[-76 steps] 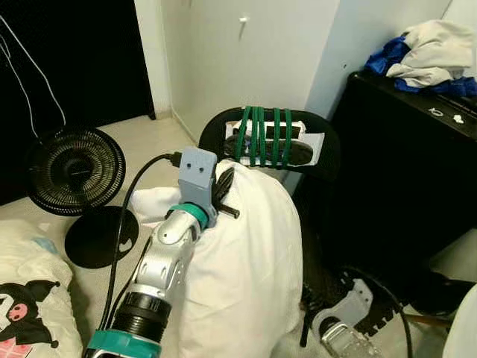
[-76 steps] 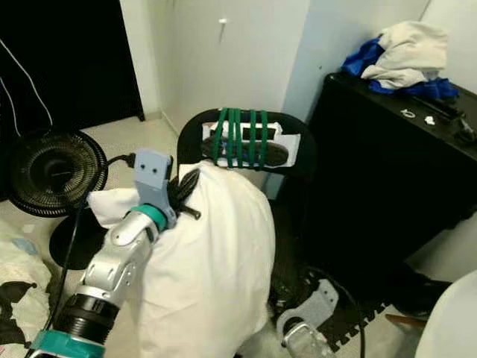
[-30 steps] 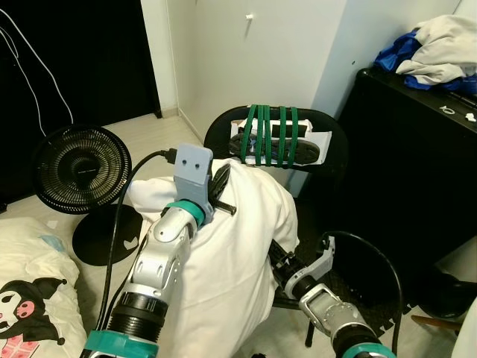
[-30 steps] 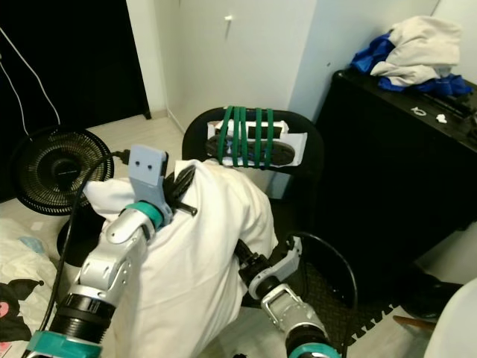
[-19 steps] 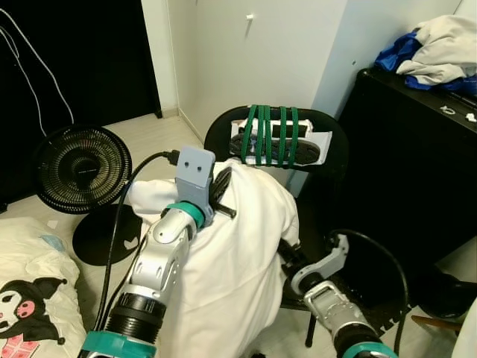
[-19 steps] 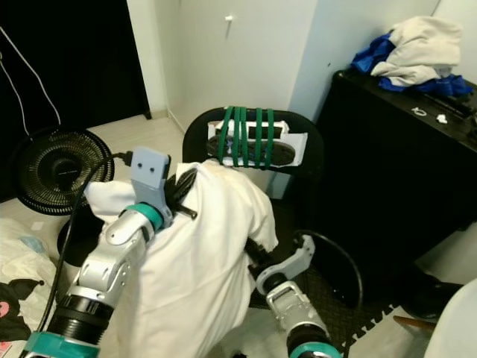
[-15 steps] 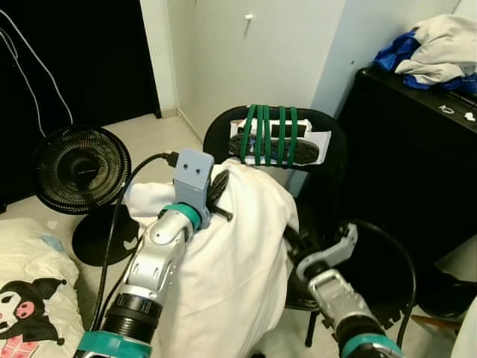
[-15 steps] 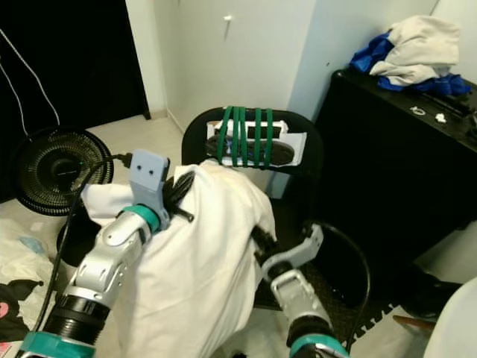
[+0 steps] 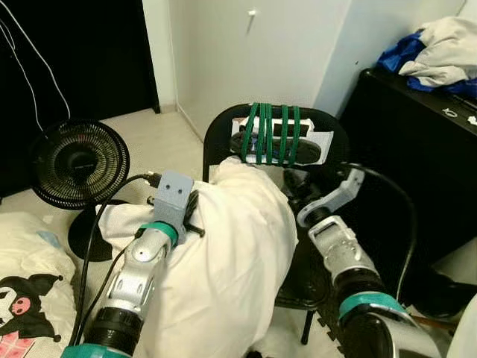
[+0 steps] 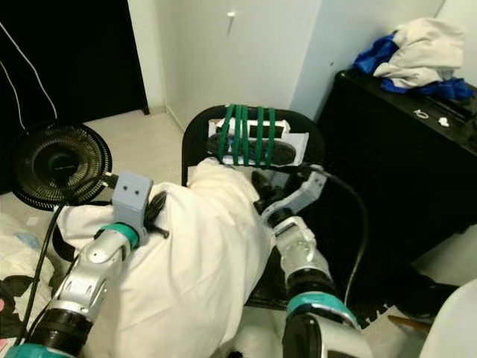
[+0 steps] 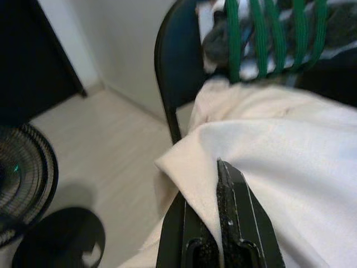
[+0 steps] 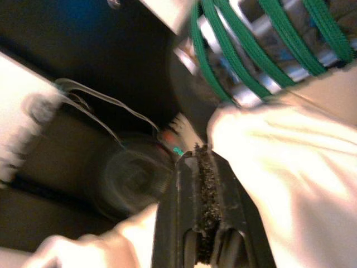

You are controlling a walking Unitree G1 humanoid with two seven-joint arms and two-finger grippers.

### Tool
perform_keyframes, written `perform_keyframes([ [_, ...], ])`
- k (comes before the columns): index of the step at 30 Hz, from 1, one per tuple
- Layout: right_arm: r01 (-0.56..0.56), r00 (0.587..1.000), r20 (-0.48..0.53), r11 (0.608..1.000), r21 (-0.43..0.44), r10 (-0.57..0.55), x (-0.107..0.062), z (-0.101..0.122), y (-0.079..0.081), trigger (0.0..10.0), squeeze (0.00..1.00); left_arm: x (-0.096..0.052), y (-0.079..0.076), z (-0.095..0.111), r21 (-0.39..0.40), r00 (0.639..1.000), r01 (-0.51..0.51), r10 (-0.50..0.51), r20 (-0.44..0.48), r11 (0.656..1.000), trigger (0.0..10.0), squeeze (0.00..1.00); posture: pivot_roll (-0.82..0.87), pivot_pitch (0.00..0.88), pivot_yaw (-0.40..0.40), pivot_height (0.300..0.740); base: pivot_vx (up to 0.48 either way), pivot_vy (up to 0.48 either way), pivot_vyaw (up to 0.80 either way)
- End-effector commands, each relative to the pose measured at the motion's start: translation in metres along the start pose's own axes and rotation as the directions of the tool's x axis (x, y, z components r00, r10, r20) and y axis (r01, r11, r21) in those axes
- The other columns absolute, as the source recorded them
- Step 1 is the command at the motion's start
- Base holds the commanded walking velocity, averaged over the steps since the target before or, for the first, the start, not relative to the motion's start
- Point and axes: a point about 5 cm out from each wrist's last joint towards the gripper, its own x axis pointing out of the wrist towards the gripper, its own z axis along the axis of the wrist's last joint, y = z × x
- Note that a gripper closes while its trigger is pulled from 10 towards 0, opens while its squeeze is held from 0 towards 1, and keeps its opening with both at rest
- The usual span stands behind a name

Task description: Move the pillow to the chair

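The big white pillow (image 9: 231, 253) leans over the seat of the black folding chair (image 9: 328, 145), its top touching the backrest wrapped in green cords (image 9: 270, 134). My left gripper (image 9: 195, 212) is on the pillow's left side, and in the left wrist view it (image 11: 220, 184) is shut on a fold of the white cover. My right gripper (image 9: 292, 185) is at the pillow's upper right corner, just below the backrest. In the right wrist view its fingers (image 12: 202, 159) are closed at the edge of the white fabric.
A black floor fan (image 9: 78, 160) stands on the floor to the left. A black cabinet (image 9: 417, 149) with a heap of clothes (image 9: 436, 60) is close on the chair's right. Cartoon-print bedding (image 9: 22, 298) lies at lower left. A wall is behind the chair.
The pillow has gone forward and up against the chair's backrest. My right gripper rose from below the pillow's right edge to its top corner. My left gripper dropped lower and leftward.
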Motion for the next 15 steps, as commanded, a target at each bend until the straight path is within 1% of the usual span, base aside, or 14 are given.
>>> perform_keyframes([
  [1, 0.052, 0.996, -0.066, 0.993, -0.108, -0.06, -0.006, -0.015, -0.008, 10.0, 0.0, -0.004, -0.004, -0.02, -0.003, 0.998, -0.007, 0.007, -0.065, 1.0, 10.0, 0.0, 0.07, 0.038, -0.005, 0.74, 0.0, 0.0, 0.0],
  [2, 0.07, 0.987, -0.128, 0.976, -0.207, -0.098, -0.011, -0.028, -0.012, 10.0, 0.0, -0.006, -0.004, -0.034, -0.007, 0.993, -0.023, 0.022, -0.113, 1.0, 10.0, 0.0, 0.07, 0.038, -0.005, 0.74, 0.0, 0.0, 0.0],
  [3, 0.07, 0.987, -0.128, 0.976, -0.207, -0.098, -0.011, -0.028, -0.012, 10.0, 0.0, -0.006, -0.004, -0.034, -0.007, 0.993, -0.023, 0.022, -0.113, 1.0, 10.0, 0.0, 0.07, 0.038, -0.005, 0.74, 0.0, 0.0, 0.0],
  [4, 0.086, 0.974, -0.18, 0.957, -0.277, -0.139, -0.017, -0.04, -0.016, 10.0, 0.0, -0.008, -0.004, -0.047, 0.012, 0.987, -0.026, 0.027, -0.161, 1.0, 10.0, 0.0, 0.07, 0.039, -0.008, 0.74, 0.0, 0.0, 0.0],
  [5, 0.098, 0.956, -0.228, 0.935, -0.341, -0.183, -0.023, -0.051, -0.022, 10.0, 0.0, -0.01, -0.005, -0.059, 0.083, 0.978, -0.006, 0.023, -0.206, 0.997, 10.0, 0.0, 0.06, 0.04, -0.008, 0.74, 0.0, 0.0, 0.0],
  [6, 0.098, 0.956, -0.228, 0.935, -0.341, -0.183, -0.023, -0.051, -0.022, 10.0, 0.0, -0.01, -0.005, -0.059, 0.083, 0.978, -0.006, 0.023, -0.206, 0.997, 10.0, 0.0, 0.06, 0.04, -0.008, 0.74, 0.0, 0.0, 0.0],
  [7, 0.104, 0.944, -0.254, 0.92, -0.378, -0.212, -0.028, -0.058, -0.025, 10.0, 0.0, -0.012, -0.006, -0.067, 0.136, 0.972, 0.013, 0.019, -0.233, 0.991, 10.0, 0.0, 0.06, 0.04, -0.008, 0.74, 0.0, 0.0, 0.0],
  [8, 0.104, 0.944, -0.254, 0.92, -0.378, -0.212, -0.028, -0.058, -0.025, 10.0, 0.0, -0.012, -0.006, -0.067, 0.136, 0.972, 0.013, 0.019, -0.233, 0.991, 10.0, 0.0, 0.06, 0.04, -0.008, 0.74, 0.0, 0.0, 0.0],
  [10, 0.112, 0.933, -0.269, 0.905, -0.411, -0.238, -0.032, -0.063, -0.029, 10.0, 0.0, -0.013, -0.005, -0.071, 0.182, 0.968, 0.031, 0.016, -0.25, 0.983, 10.0, 0.0, 0.06, 0.042, -0.005, 0.74, 0.0, 0.0, 0.0],
  [11, 0.135, 0.915, -0.283, 0.881, -0.454, -0.286, -0.038, -0.068, -0.036, 10.0, 0.0, -0.014, -0.002, -0.076, 0.256, 0.961, 0.043, 0.03, -0.274, 0.966, 10.0, 0.0, 0.06, 0.044, -0.007, 0.74, 0.0, 0.0, 0.0],
  [12, 0.135, 0.915, -0.283, 0.881, -0.454, -0.286, -0.038, -0.068, -0.036, 10.0, 0.0, -0.014, -0.002, -0.076, 0.256, 0.961, 0.043, 0.03, -0.274, 0.966, 10.0, 0.0, 0.06, 0.044, -0.007, 0.74, 0.0, 0.0, 0.0],
  [13, 0.163, 0.902, -0.283, 0.862, -0.479, -0.328, -0.044, -0.07, -0.043, 10.0, 0.0, -0.013, 0.003, -0.078, 0.309, 0.955, 0.015, 0.078, -0.286, 0.951, 10.0, 0.0, 0.06, 0.047, -0.007, 0.74, 0.0, 0.0, 0.0],
  [14, 0.184, 0.893, -0.277, 0.851, -0.492, -0.354, -0.048, -0.071, -0.047, 10.0, 0.0, -0.012, 0.008, -0.079, 0.333, 0.95, -0.015, 0.118, -0.289, 0.943, 10.0, 0.0, 0.05, 0.047, -0.005, 0.74, 0.0, 0.0, 0.0],
  [15, 0.184, 0.893, -0.277, 0.851, -0.492, -0.354, -0.048, -0.071, -0.047, 10.0, 0.0, -0.012, 0.008, -0.079, 0.333, 0.95, -0.015, 0.118, -0.289, 0.943, 10.0, 0.0, 0.05, 0.047, -0.005, 0.74, 0.0, 0.0, 0.0],
])
